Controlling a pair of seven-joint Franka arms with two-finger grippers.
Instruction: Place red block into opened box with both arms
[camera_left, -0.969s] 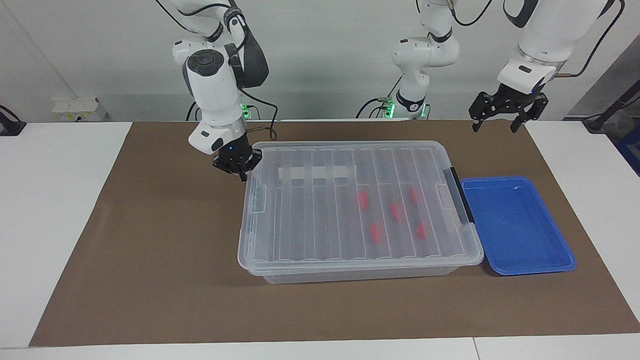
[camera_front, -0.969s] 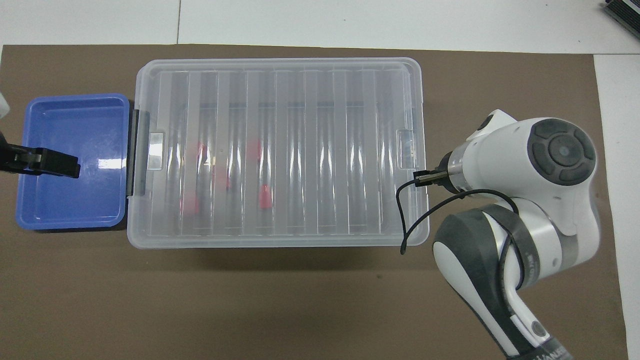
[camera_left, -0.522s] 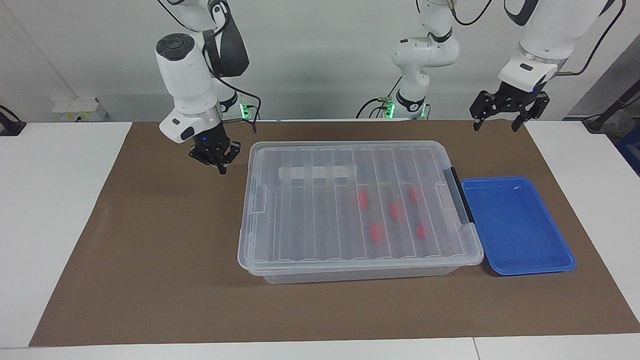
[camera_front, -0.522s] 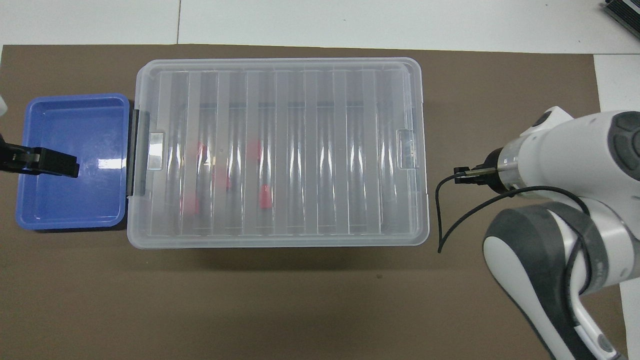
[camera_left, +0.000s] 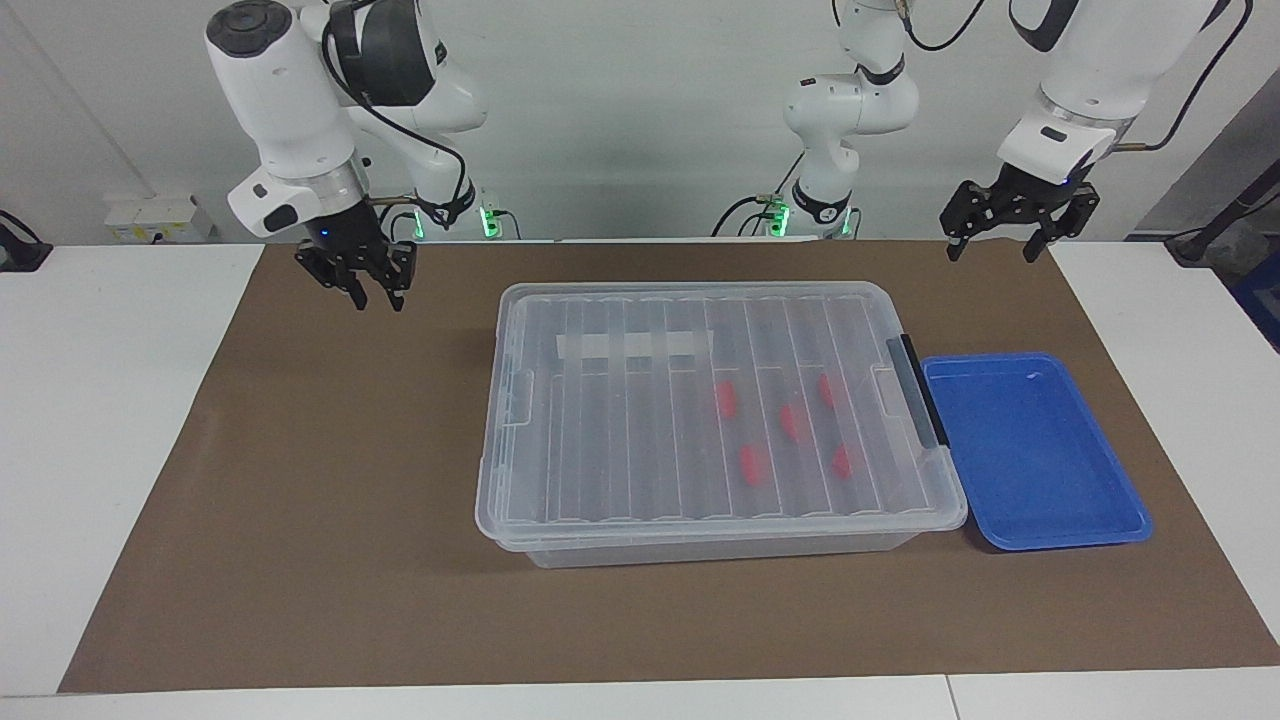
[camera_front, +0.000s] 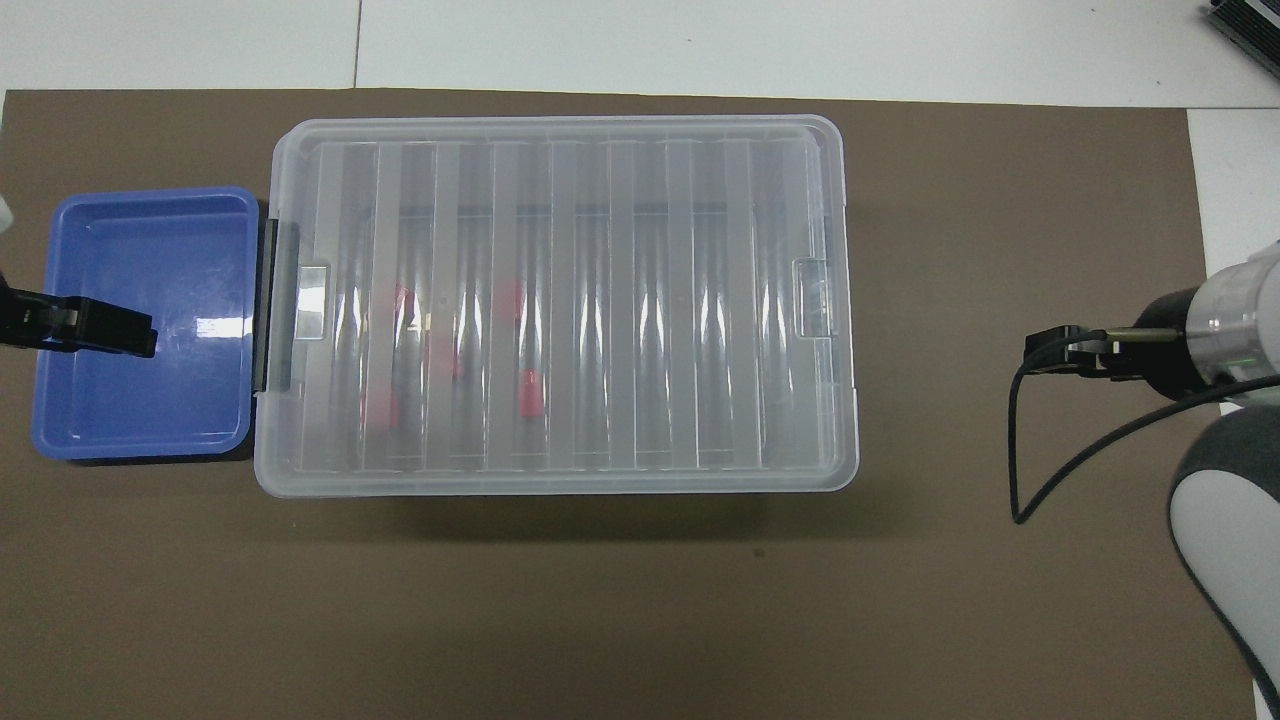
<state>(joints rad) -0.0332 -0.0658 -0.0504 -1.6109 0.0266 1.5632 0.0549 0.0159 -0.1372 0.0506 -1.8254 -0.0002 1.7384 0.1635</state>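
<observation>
While the lid lies shut on the clear box, five red blocks are seen inside, well apart from both sets of jaws. The left gripper and the right gripper are held raised, jaws parted, nothing gripped.

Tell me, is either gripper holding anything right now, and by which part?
Nothing is held. The right gripper and the left gripper both hang open and empty above the mat; five red blocks lie inside the lidded box.
</observation>
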